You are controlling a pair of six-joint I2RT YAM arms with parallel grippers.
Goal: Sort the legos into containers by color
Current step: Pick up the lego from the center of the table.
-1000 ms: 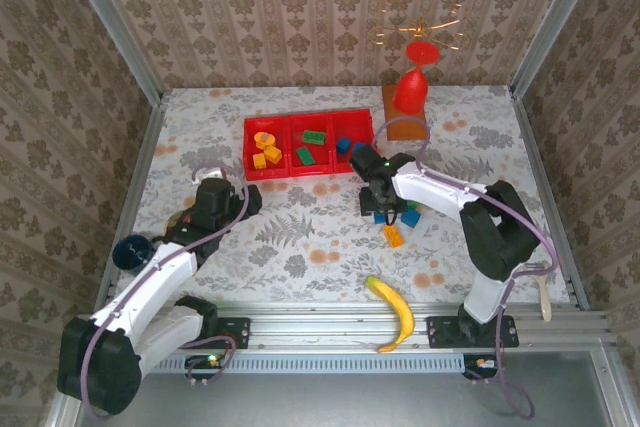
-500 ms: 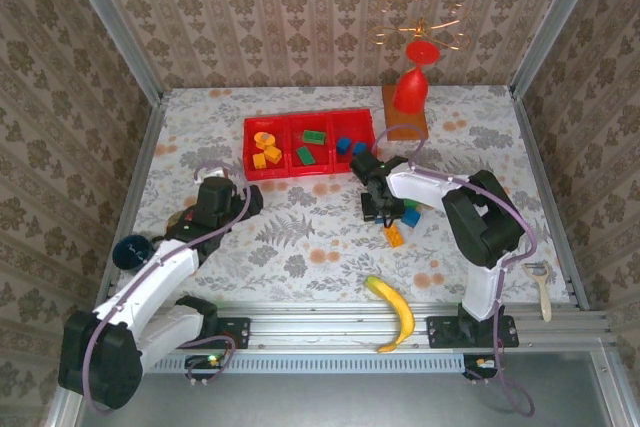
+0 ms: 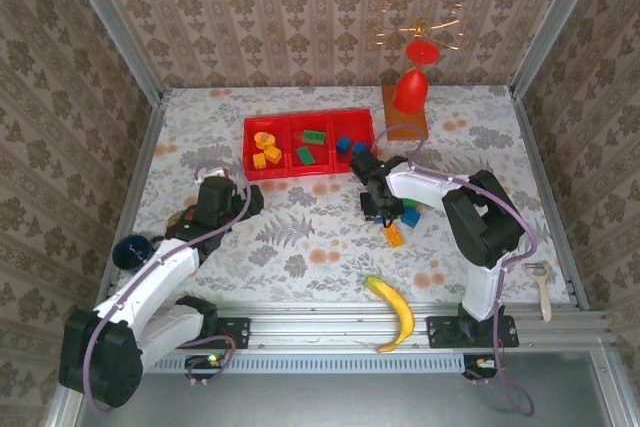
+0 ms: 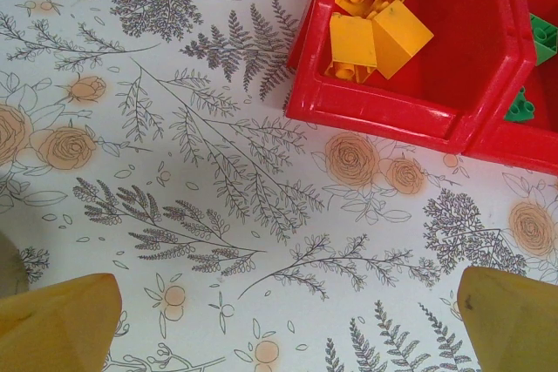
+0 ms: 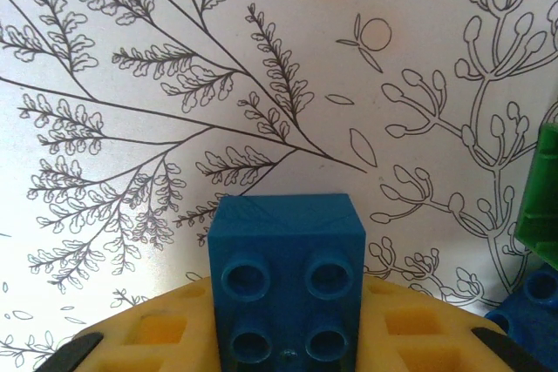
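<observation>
Right pincer: pressed together on a blue brick. The brick sits between the two yellow fingers with its four studs facing the wrist camera. The pincer hangs low over the flowered table; whether the brick touches the surface cannot be told.

Items around the right pincer:
- A green brick lies just beside it, at the right edge of the wrist view.
- A second blue brick lies near it on the same side.
- An orange brick lies near it, toward the arm bases.
- The red tray lies beyond it and to its left, close by but not touching.

Tray contents, counted outward from the right pincer:
- The nearest compartment holds blue bricks.
- The middle compartment holds green bricks.
- The farthest compartment holds orange-yellow bricks.

Left pincer: spread wide, nothing between its yellow fingertips. It hovers over bare table. The tray's corner compartment with the orange-yellow bricks lies ahead of it and slightly to its right.

Other items: a banana lies well behind the right pincer, near the arm bases. A red goblet stands on a wooden base beyond that pincer, just past the tray's blue end.
</observation>
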